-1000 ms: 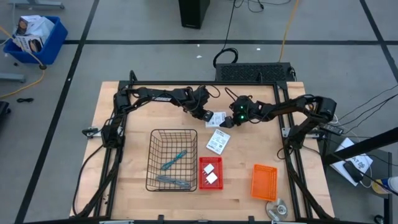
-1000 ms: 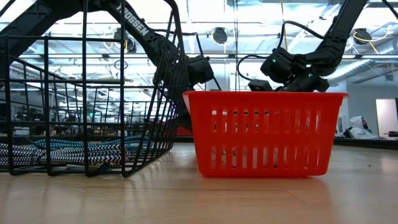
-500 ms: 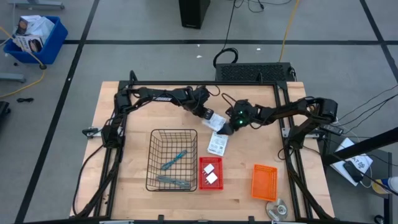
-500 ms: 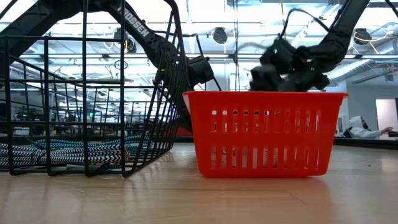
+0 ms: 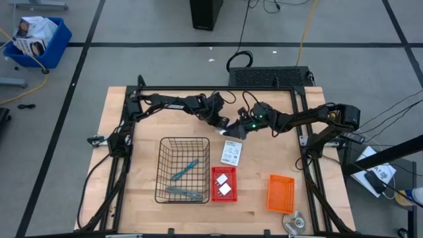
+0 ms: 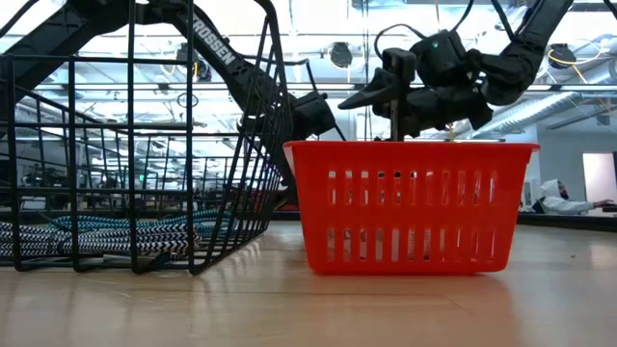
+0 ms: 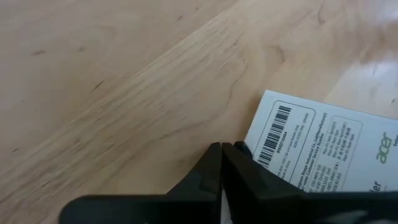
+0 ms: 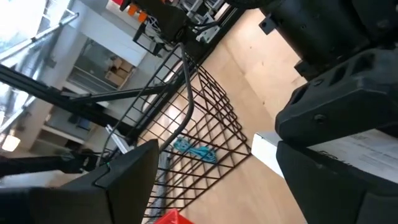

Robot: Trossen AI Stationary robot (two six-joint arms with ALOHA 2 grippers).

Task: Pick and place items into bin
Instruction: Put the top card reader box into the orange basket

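Observation:
Two flat white cards with green print lie on the table. One card (image 5: pixel 231 153) is clear of both arms; the other card (image 5: pixel 229 131) (image 7: pixel 317 155) lies between the grippers. My left gripper (image 5: pixel 223 124) (image 7: pixel 221 148) is shut, with its tips down at that card's barcode corner. My right gripper (image 5: pixel 236 128) (image 6: pixel 378 94) (image 8: pixel 217 174) hangs open above the same card, raised off the table. Two bundles of cord, one teal and one grey, lie in the black wire basket (image 5: pixel 160 170). Two white blocks (image 5: pixel 223 184) sit in the red bin (image 5: pixel 215 197) (image 6: pixel 415 207). My left gripper has its shut fingertips (image 7: pixel 214 155) at the barcode corner (image 7: pixel 261 146) of the card, slanting down from the table's left. The card lies flat on the wood. I cannot tell whether the tips touch it.
An orange bin (image 5: pixel 281 193) stands at the near right, with a round silver disc (image 5: pixel 295 221) at the table's near edge beside it. The wire basket and the red bin stand side by side near the middle. Bare wood lies around the free card.
My right gripper has moved toward the table's left, closing in on my left gripper and the far card. It has also risen and tipped, so its fingers now point left above the red bin's rim in the low view. My left gripper has stayed put.

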